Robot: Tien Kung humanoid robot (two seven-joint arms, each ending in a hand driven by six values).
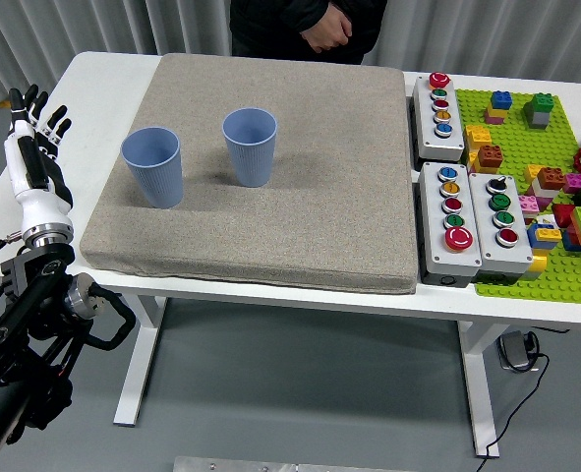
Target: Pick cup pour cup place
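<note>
White tabletop [103, 74] carries a gray mat [329, 197]. My left robot hand [31, 138], fingers spread, empty, should approach the near cup [153, 166] level, gripping mid-wall.

Two blue cups stand upright and apart on a grey mat [270, 197] covering the white bench [103, 88]: the left cup [153, 167] nearer the mat's left edge, the right cup [250, 147] farther back. The left robot hand [32, 147] hovers beside the bench's left edge, fingers spread, holding nothing. A person's clasped hands [326, 25] show at the far side.
</note>
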